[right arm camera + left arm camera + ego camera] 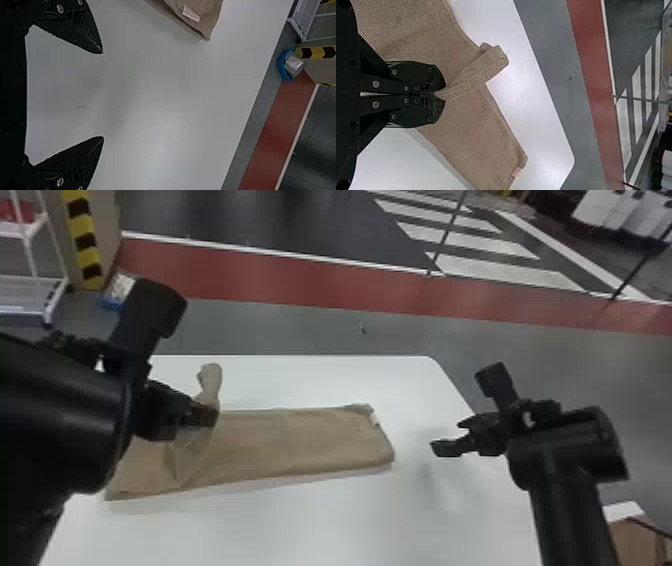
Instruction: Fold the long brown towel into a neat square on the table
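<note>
The brown towel [295, 442] lies as a long folded strip across the white table, a small pale tag on its right end. My left gripper [207, 416] is over the towel's left part, holding a raised bit of cloth that stands above the strip. In the left wrist view the left gripper [440, 94] is shut on the end of a lifted flap of the towel [470, 138]. To the right of the towel, apart from it, my right gripper [447, 445] is over the table. The right wrist view has the right gripper [104, 95] wide open, the tagged towel corner [206, 23] beyond it.
The white table [320, 525] has its far edge behind the towel and its right edge passing under the right arm. On the floor beyond stand a white rack [30, 290] and a blue bin [112, 301] at the far left. A brown box [637, 540] is at the lower right.
</note>
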`<state>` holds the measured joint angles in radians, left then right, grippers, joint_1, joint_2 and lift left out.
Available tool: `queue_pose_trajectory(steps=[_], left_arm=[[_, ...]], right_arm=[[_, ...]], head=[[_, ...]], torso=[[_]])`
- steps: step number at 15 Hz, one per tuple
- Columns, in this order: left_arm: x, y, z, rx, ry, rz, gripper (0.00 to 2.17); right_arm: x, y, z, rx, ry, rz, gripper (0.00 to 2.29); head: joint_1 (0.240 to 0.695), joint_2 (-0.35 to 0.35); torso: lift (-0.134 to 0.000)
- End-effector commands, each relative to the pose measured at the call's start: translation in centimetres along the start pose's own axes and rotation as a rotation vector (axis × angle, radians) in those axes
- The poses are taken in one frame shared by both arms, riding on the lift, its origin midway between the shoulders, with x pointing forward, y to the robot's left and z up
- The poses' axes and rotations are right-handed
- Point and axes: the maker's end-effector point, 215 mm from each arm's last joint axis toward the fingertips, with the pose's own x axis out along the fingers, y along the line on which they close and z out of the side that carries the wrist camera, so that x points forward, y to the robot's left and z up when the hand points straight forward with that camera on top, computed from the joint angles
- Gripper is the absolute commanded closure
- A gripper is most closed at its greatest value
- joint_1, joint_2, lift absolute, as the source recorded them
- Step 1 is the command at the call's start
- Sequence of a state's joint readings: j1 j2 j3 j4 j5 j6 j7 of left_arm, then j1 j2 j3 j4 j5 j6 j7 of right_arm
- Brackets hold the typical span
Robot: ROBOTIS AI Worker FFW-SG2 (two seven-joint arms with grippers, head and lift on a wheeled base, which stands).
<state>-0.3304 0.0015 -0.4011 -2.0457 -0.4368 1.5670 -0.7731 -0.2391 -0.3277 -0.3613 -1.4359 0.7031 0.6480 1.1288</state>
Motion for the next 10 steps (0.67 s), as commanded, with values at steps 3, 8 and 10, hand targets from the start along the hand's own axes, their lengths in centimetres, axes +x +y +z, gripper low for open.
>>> queue_pose_trajectory(steps=[3, 8, 10], left_arm=[[2.4, -2.6, -2.2, 0.025, 0.067, -0.025, 0.90], [2.7, -3.2, -3.0, 0.008, 0.067, -0.021, 0.02], [2.6, -3.5, -2.9, 0.009, 0.056, -0.018, 0.04]], right_arm=[[-0.2, 0.1, -0.4, 0.005, 0.000, -0.001, 0.12], [-0.6, -0.1, -0.5, 0.011, -0.002, -0.008, 0.12], [-0.9, 0.0, -0.3, 0.030, -0.005, -0.010, 0.12]], head=[[0.695, -0.350], [0.695, -0.350], [0.695, -0.350]], torso=[[-0.124], [-0.124], [-0.124]])
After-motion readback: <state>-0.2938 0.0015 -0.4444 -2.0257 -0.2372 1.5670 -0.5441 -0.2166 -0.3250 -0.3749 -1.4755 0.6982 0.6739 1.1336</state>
